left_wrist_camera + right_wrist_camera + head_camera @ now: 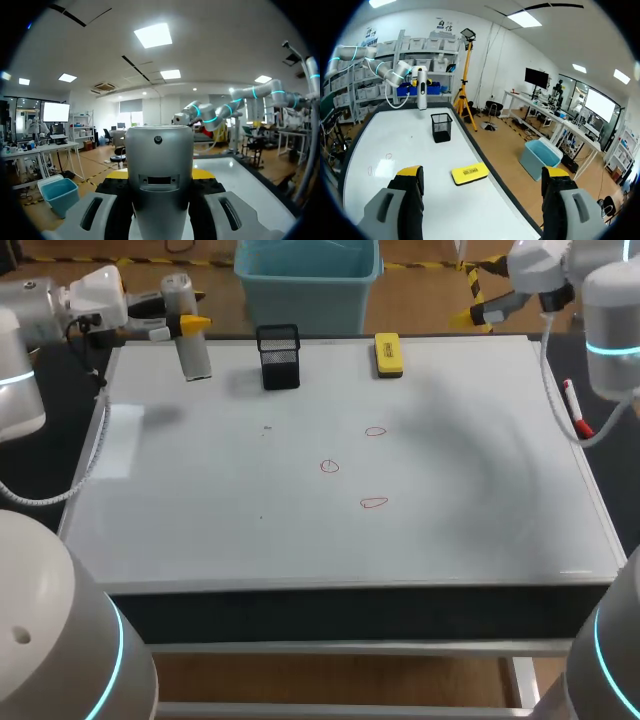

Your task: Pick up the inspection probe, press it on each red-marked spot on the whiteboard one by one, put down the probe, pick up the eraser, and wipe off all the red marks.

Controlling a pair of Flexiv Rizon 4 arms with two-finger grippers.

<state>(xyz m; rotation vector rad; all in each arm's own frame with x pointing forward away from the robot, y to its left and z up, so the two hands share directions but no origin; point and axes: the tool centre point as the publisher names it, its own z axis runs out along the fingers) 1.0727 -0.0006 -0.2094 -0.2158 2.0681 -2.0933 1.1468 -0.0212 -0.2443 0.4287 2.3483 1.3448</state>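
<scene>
My left gripper (186,324) is clamping the inspection probe (196,358) around its middle, its long axis roughly upright at the whiteboard's (200,510) far left corner. The three red marks (329,467) are sitting well apart from it, toward mid-board on my right.

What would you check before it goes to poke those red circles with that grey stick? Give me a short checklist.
1. Left hand holds the probe: ok.
2. Three red marks show on the whiteboard: ok.
3. Tip of the probe clear of the whiteboard: ok.
4. Mesh holder off the way to the red marks: ok, it seems.
5. Right hand open, away from the red marks: ok.
6. Eraser lying at the far edge: ok.
</scene>
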